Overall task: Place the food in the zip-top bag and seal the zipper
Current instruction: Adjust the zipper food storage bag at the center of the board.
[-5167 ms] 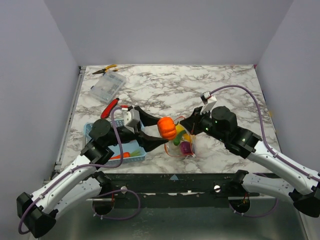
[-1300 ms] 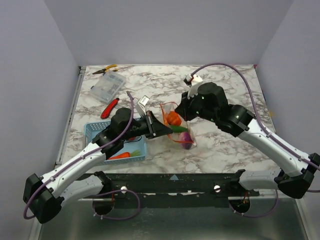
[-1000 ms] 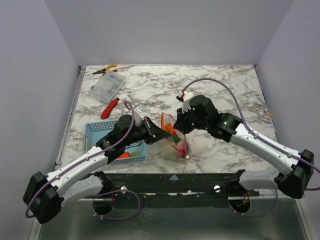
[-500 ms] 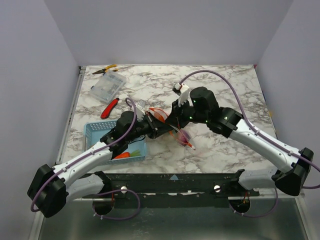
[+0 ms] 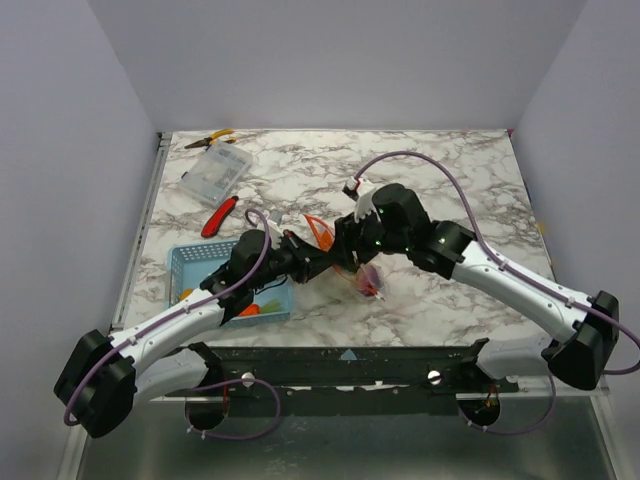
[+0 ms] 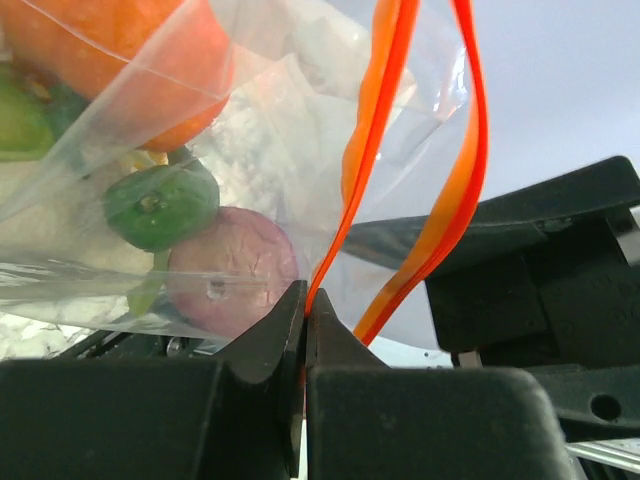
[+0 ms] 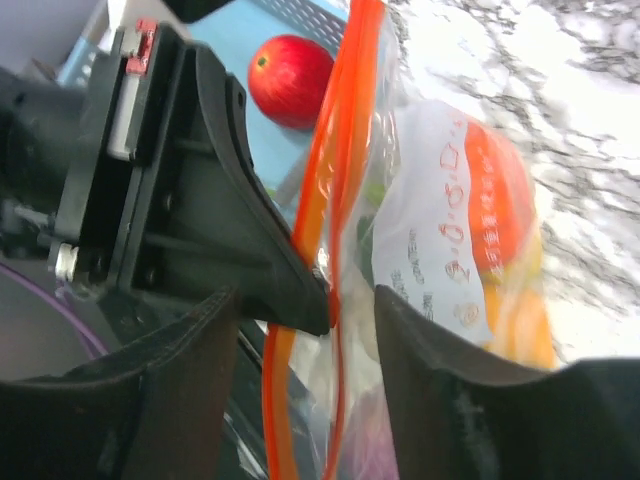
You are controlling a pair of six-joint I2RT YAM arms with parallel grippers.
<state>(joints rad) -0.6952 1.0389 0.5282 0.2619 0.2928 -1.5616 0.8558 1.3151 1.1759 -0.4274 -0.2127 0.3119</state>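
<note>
Blue mesh basket (image 5: 190, 262), left: red toy tomato (image 7: 290, 78) inside, not yet bagged. Left gripper (image 6: 305, 310) clenched on thin red-orange zipper strip (image 6: 375, 150) of clear floppy zip-top bag (image 5: 360, 275), mid-table between the 2 arms. Orange, green, purple toy food (image 6: 160, 205) sagging inside. Film likely limp, slippery; load light; strip is firmest hold. Right gripper (image 7: 305, 310) jaws parted, straddling strip: pinch there.

Top cam overhead frm behind; both wrist cams close on zip-top bag (image 6: 262, 150).
</note>
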